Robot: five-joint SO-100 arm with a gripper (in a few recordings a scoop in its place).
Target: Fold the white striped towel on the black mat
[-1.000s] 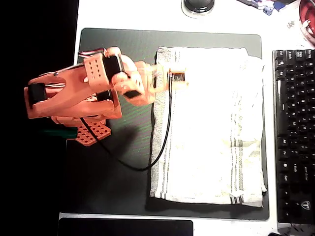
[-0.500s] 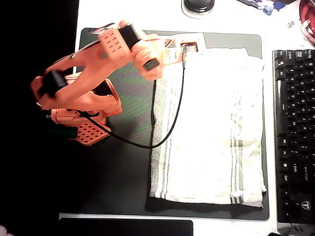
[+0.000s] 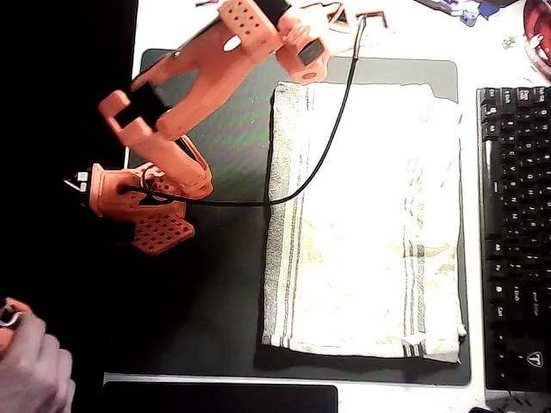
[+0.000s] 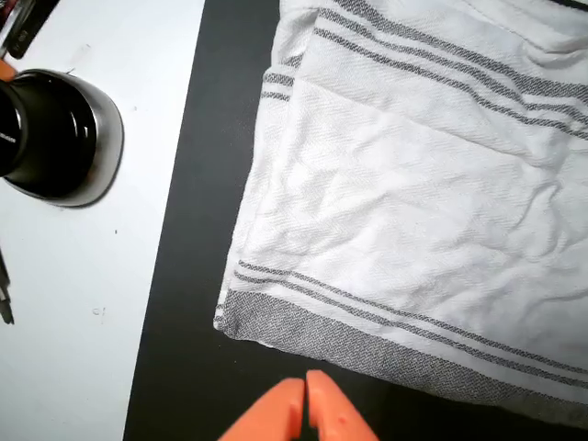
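Observation:
The white striped towel lies flat and wrinkled on the right half of the black mat, its grey stripes running along its left edge. My orange gripper is high at the picture's top edge, beyond the towel's top left corner and apart from it. In the wrist view the two orange fingertips are pressed together with nothing between them. They hover over the mat just off the towel's striped edge, near its corner.
A black keyboard borders the mat on the right. A round black object on a silver base stands on the white table beside the mat. A black cable drapes over the towel's left part. A glossy black panel lies below the mat. A person's hand shows at bottom left.
My arm has swung from above the towel's top left area toward the picture's top edge, past the mat. The towel lies as before. A hand has come into view at bottom left.

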